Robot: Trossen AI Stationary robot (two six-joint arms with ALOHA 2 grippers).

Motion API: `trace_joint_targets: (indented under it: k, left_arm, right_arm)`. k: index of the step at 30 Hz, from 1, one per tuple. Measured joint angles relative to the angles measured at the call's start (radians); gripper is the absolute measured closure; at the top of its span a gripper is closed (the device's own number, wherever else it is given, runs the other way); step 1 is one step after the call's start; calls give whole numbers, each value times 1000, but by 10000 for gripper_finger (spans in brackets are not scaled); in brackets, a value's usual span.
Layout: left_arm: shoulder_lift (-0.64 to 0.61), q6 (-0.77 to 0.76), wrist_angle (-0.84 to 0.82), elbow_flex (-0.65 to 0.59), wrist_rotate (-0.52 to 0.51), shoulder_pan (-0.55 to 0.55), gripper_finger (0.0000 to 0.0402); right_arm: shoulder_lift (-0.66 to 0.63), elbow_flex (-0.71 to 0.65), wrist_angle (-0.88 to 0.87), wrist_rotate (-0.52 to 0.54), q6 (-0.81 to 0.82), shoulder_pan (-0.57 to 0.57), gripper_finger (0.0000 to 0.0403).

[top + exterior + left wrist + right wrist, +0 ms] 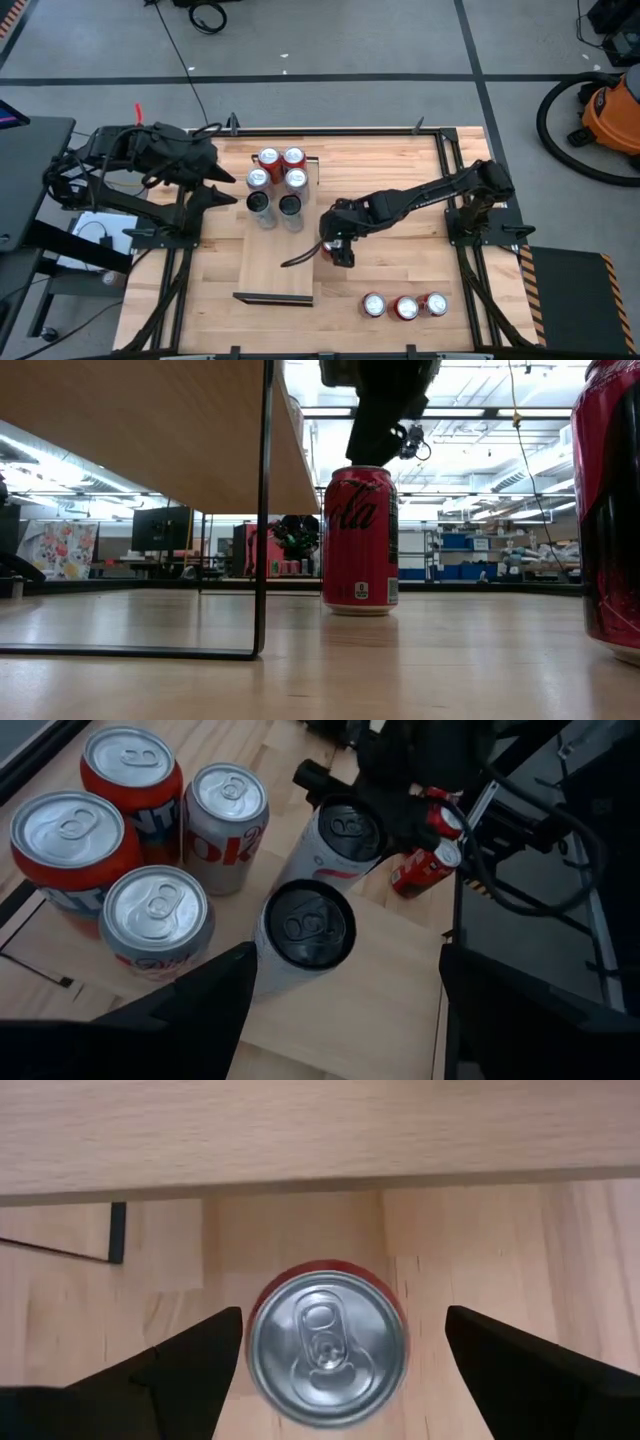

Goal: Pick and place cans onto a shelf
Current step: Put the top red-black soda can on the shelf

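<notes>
A red can [325, 1342] stands upright on the table beside the shelf's right long edge; it also shows in the low view [360, 540]. My right gripper [338, 250] is open just above it, one finger on either side of the can's top, touching nothing. The shelf [275, 270] is a light wooden board on dark rails. Several cans [277, 180] stand upright on its far end: red, silver and black-topped ones [300, 930]. Three red cans [405, 306] stand in a row on the table at the near right. My left gripper [215, 195] waits open at the shelf's left side.
The shelf's board [150, 430] hangs above the table on a thin dark rail [262, 510] close to the left of the red can. One of the near-right cans [610, 510] stands close to the low camera. The shelf's near half is bare wood.
</notes>
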Motion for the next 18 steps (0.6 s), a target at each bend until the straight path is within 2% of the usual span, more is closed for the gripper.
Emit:
trace_joint_targets:
  k: [8, 18]
  left_arm:
    - [-6, -5, 0, 0, 0, 0, 77]
    - [-3, -6, 1, 0, -4, 0, 77]
  right_arm:
    - [-16, -115, 143, -21, 23, 6, 43]
    - [-16, -189, 215, -18, 17, 7, 47]
